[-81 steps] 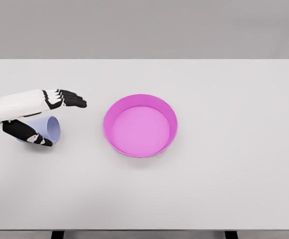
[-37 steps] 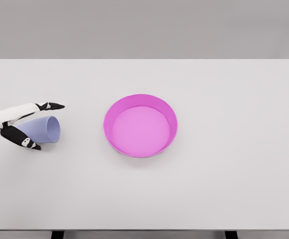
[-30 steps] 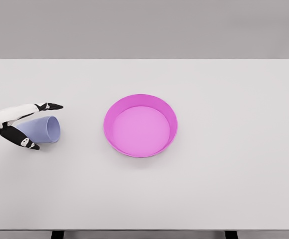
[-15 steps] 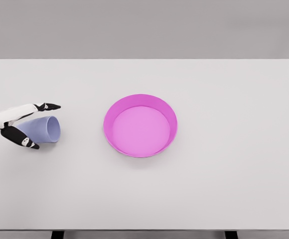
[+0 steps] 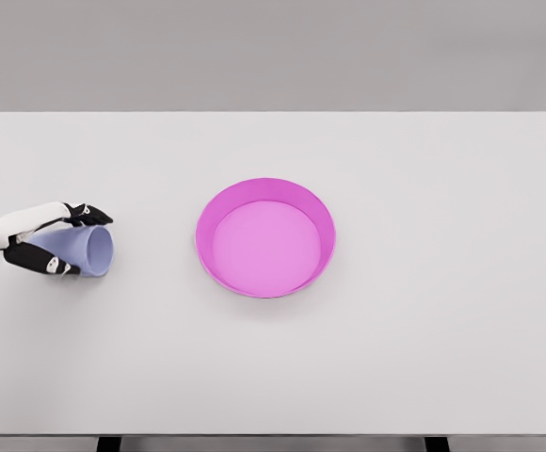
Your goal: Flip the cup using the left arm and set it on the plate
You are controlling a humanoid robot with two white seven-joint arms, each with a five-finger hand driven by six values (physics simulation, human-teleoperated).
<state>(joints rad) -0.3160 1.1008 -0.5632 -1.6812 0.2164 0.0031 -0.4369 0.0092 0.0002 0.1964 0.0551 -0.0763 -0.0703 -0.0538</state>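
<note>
At the far left, the left hand (image 5: 42, 240) has closed in since 0.5 s ago: the upper fingers (image 5: 87, 215), which then pointed straight out to the right above the cup, now curl down over its top near the rim, and the thumb below has drawn in against its lower side. The spread between fingers and thumb is much narrower than before, and the hand now pinches the cup from above and below. Only the wrist and hand show at the picture's left edge.

The cup (image 5: 80, 250) is pale lavender-blue and lies on its side on the white table (image 5: 424, 358), its open mouth facing right toward the plate and its base hidden inside the hand. It sits at nearly the same spot as in the earlier frames, perhaps shifted a touch to the left. Whether it has left the tabletop cannot be told.

Well apart to the right, near the middle of the table, stands the magenta plate (image 5: 265, 187), round with a raised wall, unmoved through all 5 frames.
</note>
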